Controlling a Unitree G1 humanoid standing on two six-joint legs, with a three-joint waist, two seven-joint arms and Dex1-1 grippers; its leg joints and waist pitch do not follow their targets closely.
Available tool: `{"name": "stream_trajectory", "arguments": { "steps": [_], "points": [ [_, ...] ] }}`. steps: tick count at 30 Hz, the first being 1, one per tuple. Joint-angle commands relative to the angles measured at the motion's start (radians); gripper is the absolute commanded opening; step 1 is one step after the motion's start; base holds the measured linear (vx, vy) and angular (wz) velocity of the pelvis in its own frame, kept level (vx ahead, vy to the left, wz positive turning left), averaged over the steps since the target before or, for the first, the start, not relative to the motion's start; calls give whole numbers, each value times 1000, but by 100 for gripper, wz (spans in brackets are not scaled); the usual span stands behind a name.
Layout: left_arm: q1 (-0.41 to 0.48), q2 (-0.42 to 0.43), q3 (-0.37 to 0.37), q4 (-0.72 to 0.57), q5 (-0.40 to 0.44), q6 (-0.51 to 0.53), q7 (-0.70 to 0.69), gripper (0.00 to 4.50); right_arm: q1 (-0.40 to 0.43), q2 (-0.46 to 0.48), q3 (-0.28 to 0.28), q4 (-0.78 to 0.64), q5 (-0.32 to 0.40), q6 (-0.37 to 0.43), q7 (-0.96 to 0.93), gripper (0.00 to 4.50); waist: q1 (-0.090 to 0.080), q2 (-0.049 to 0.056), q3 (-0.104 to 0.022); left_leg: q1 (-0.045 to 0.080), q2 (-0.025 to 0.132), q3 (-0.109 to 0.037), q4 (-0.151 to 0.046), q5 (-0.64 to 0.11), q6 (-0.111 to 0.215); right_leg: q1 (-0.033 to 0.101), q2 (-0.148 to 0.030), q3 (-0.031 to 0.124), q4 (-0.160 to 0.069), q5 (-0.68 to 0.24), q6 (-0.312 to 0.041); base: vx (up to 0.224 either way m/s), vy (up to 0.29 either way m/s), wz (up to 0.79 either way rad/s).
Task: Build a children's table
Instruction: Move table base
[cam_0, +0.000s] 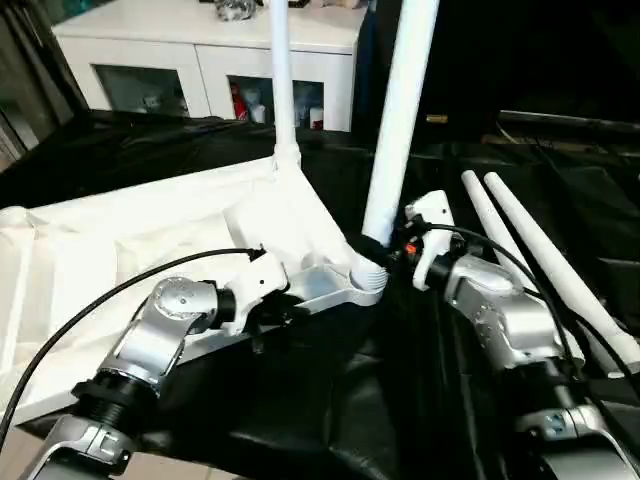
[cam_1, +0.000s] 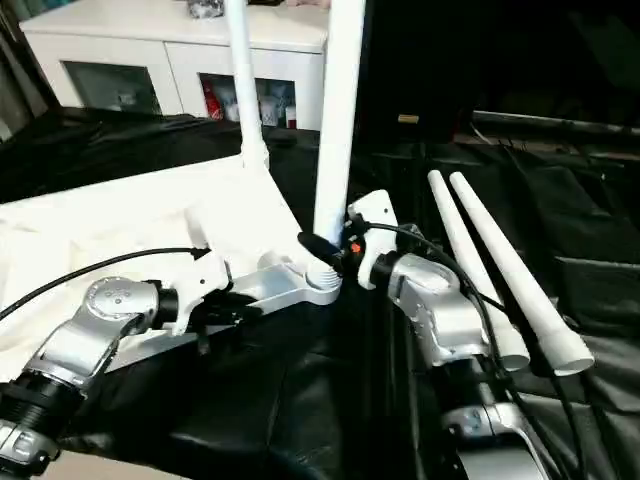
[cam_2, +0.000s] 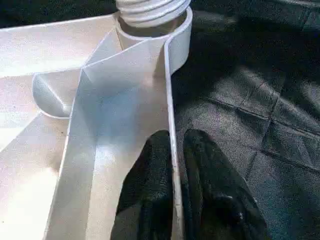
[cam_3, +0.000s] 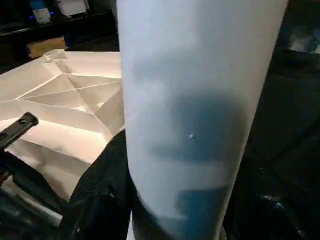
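The white tabletop (cam_0: 120, 250) lies upside down on black cloth, ribbed underside up. One white leg (cam_0: 283, 80) stands upright in its far corner socket. A second leg (cam_0: 400, 120) stands in the near right corner socket (cam_0: 366, 280), with its threaded end (cam_2: 152, 10) still showing above the socket. My right gripper (cam_0: 383, 250) is shut on this leg just above the thread, and one black finger (cam_3: 102, 190) wraps its side. My left gripper (cam_2: 177, 139) is shut on the tabletop's side rim (cam_2: 169, 90), a short way from that socket, one finger on each side of the thin wall.
Two loose white legs (cam_0: 545, 265) lie side by side on the black cloth to my right. A white cabinet (cam_0: 200, 55) with glass doors stands behind the work. Black cloth (cam_0: 330, 400) covers the surface in front of me.
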Motion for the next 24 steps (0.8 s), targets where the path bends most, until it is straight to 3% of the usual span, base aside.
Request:
{"name": "stream_trajectory", "arguments": {
  "steps": [1,6,7,10,13,19,24],
  "points": [
    [-10,7,-4,32,19,-6,7,103,-22,0,4,5,-6,-21,12,189,-3,-6,-72,8,39,-8,-72,-131,37,53,-75,58,-69,-243,-165,0,0,0],
    [-15,17,-3,42,14,23,-9,104,-32,-1,7,30,-9,-37,23,189,-3,-13,-70,10,38,-8,-74,-151,26,55,-79,60,-71,-254,-168,0,0,0],
    [-16,19,-3,49,9,33,-12,74,-35,-1,7,36,-10,-40,26,189,-3,-15,-70,9,38,-8,-74,-152,25,56,-79,60,-72,-259,-168,0,0,0],
    [-22,15,2,65,4,41,-2,67,-42,0,7,50,-13,-49,33,189,-3,-15,-69,10,37,-8,-74,-159,22,56,-79,60,-75,-285,-160,0,0,0],
    [-23,15,6,67,-2,65,-4,31,-43,1,7,54,-13,-53,36,189,-5,-15,-69,10,38,-9,-75,-161,21,56,-79,59,-74,-287,-162,0,0,0],
    [-24,20,1,64,-20,89,-35,1,-45,4,9,76,-18,-65,44,189,-7,-12,-69,9,38,-10,-75,-166,21,56,-78,59,-76,-294,-162,0,0,0],
    [-23,28,-11,59,-18,91,-54,0,-58,12,8,115,-27,-76,49,189,-10,-8,-70,9,38,-10,-74,-161,23,57,-78,58,-72,-260,-182,0,0,0]
  ]
}}
